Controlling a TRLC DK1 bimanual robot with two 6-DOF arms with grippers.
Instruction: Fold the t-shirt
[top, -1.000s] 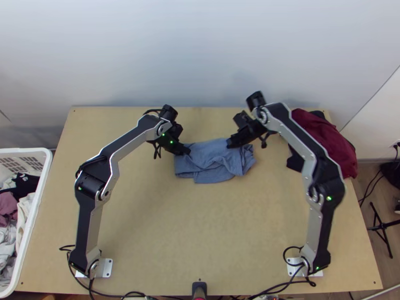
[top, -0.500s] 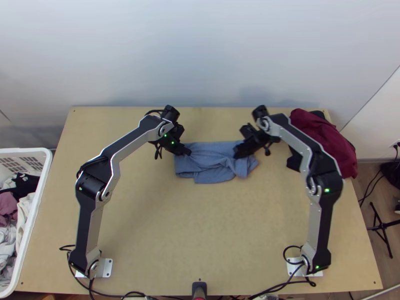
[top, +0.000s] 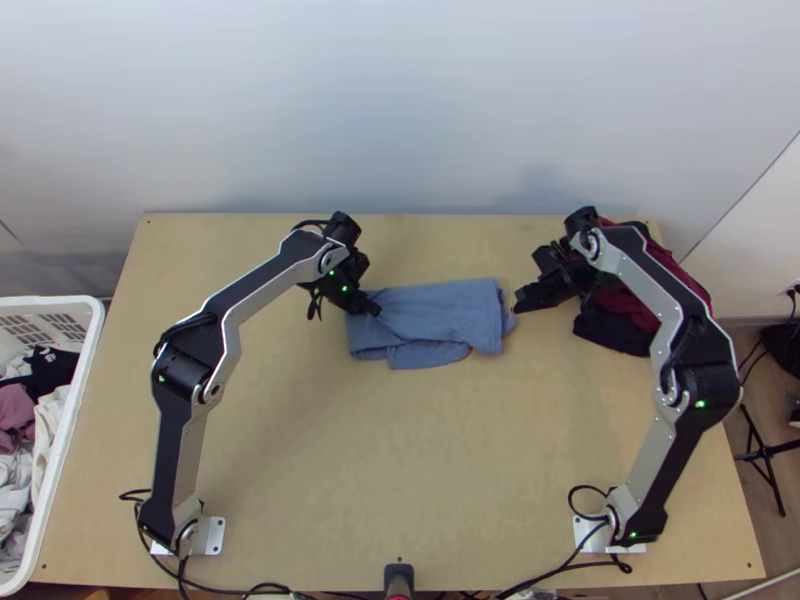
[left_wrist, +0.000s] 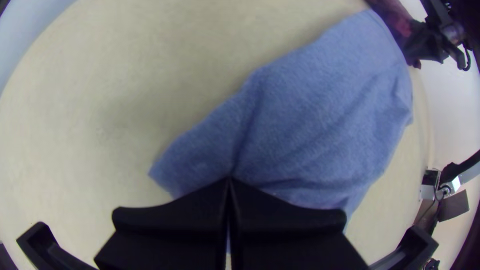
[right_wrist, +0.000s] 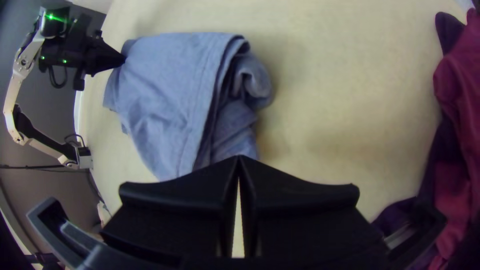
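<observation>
Left wrist view: fingers (left_wrist: 175, 215) pinch the t-shirt (left_wrist: 325, 115)

The left gripper (top: 374, 307) grips one end of the t-shirt, folded on the desk (top: 400, 460). Just beside its other end, the right gripper's (top: 519, 303) fingers are pressed together.

White basket (top: 90, 337), partly cut off.

looks like a robot lab: light wooden tabletop (top: 400, 450) below left gripper (top: 372, 306), white metal mounting plate (top: 213, 537) back on its base side, plain pale wall (top: 400, 100) beyond it, white plastic clothes basket (top: 93, 335) well outside it, black metal stand (top: 765, 453) well outside right gripper (top: 520, 302).
</observation>
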